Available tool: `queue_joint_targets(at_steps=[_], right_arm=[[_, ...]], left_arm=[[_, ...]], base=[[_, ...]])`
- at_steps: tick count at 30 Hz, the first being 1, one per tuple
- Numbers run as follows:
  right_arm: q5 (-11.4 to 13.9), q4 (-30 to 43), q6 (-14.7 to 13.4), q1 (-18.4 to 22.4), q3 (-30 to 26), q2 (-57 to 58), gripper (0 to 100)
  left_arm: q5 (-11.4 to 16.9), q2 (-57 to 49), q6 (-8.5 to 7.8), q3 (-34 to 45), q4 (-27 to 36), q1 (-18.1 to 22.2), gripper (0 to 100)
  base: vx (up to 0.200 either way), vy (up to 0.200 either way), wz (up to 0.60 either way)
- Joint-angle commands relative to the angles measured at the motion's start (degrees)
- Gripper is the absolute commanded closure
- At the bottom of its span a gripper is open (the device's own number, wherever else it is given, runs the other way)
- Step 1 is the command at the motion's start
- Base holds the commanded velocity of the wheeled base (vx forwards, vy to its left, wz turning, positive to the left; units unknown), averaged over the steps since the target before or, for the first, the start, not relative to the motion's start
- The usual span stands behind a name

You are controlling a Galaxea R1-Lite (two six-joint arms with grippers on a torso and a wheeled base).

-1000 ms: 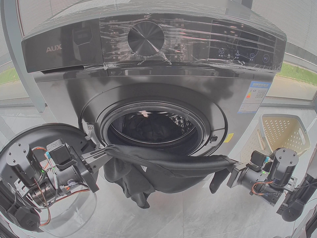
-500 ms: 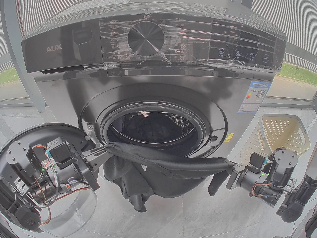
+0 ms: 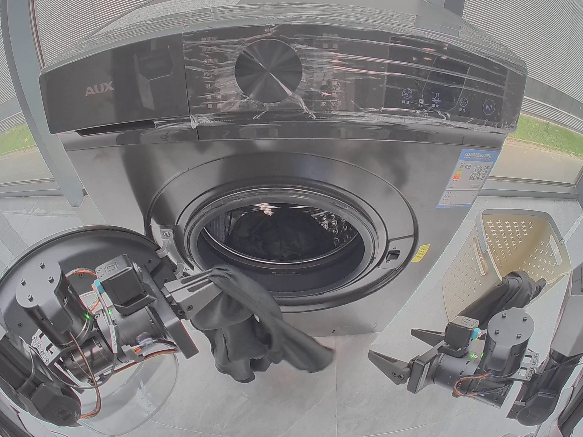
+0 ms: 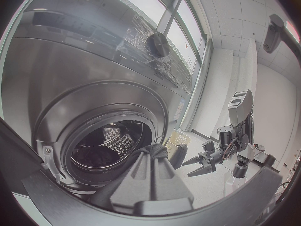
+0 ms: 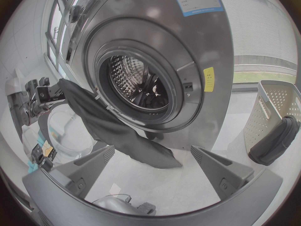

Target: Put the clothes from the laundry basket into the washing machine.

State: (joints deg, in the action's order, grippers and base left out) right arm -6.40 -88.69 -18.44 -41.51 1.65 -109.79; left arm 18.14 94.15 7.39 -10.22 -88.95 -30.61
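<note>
While my left gripper [image 3: 206, 283] pinches the dark garment [image 3: 255, 329], which hangs below the washing machine [image 3: 303, 159] opening, I see my right gripper [image 3: 392, 344] spread wide and empty near the laundry basket [image 3: 528, 238]

We find the washing machine's porthole [image 3: 282, 241] unblocked. The open door [image 3: 103, 244] crowds its left side, and a black garment [image 3: 243, 329] hangs before its lower-left rim.
</note>
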Motion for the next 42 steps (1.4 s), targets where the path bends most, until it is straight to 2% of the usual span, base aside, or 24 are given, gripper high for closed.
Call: queue_joint_targets(at_steps=[1, 6, 11, 16, 20, 28, 42], right_arm=[[0.16, 0.00, 0.25, -1.29, 0.46, -0.60, 0], [-0.02, 0.00, 0.87, -3.67, 4.86, -0.78, 0], [1.04, 0.09, 1.57, -5.34, 8.20, -2.54, 0], [1.65, 0.00, 2.18, -7.36, 10.13, -7.37, 0], [1.74, 0.00, 4.47, -9.20, 11.27, -8.69, 0], [1.39, -0.08, 4.47, -11.93, 13.56, -13.87, 0], [1.13, -0.17, 5.35, -12.72, 20.77, -21.52, 0]], left_arm=[[-1.35, 1.56, -1.06, -0.59, -0.17, -2.88, 100], [-1.79, 2.80, -1.15, -0.77, -0.17, -6.04, 100], [-1.97, 2.88, -0.27, -1.91, -0.17, -10.79, 100], [-1.53, 4.29, 0.26, -2.35, -0.17, -12.72, 100], [-1.53, 5.34, 0.26, -3.23, -0.17, -12.63, 100], [-1.44, 6.14, 0.26, -4.90, -0.17, -12.10, 100], [-1.79, 6.14, 0.52, -7.80, -0.17, -12.10, 100]], base=[[0.000, 0.000, 0.00], [0.000, 0.000, 0.00], [0.000, 0.000, 0.00], [0.000, 0.000, 0.00], [0.000, 0.000, 0.00], [0.000, 0.000, 0.00], [0.000, 0.000, 0.00]])
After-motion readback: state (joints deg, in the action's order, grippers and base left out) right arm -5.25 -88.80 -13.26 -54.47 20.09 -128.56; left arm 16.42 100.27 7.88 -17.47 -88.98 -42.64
